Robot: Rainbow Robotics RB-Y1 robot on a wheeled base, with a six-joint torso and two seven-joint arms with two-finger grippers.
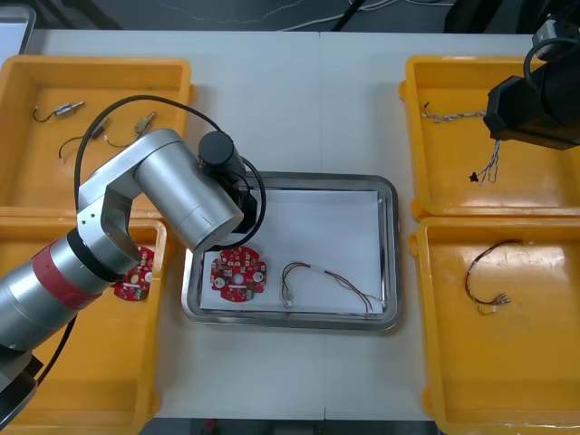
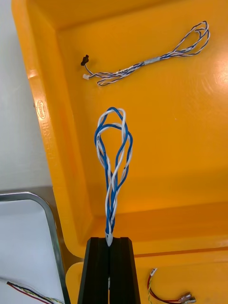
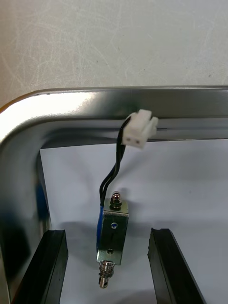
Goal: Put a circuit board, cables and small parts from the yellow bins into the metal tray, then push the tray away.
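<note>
My left gripper (image 3: 108, 268) stands open low over the metal tray's (image 1: 391, 237) white inside, near its far left corner. A small metal part (image 3: 112, 232) with black wires and a white plug lies on the tray between the fingers (image 3: 45, 266). A round red circuit board (image 1: 238, 274) and a red and yellow cable (image 1: 328, 284) also lie in the tray. My right gripper (image 2: 110, 242) is shut on a twisted blue and white cable (image 2: 114, 156), which hangs above the far right yellow bin (image 1: 544, 190).
A second blue and white cable (image 2: 147, 64) lies in the far right bin. The near right bin (image 1: 544, 362) holds a red and yellow cable (image 1: 489, 276). Small metal parts (image 1: 65, 111) sit in the far left bin, and another circuit board (image 1: 134, 281) in the near left one.
</note>
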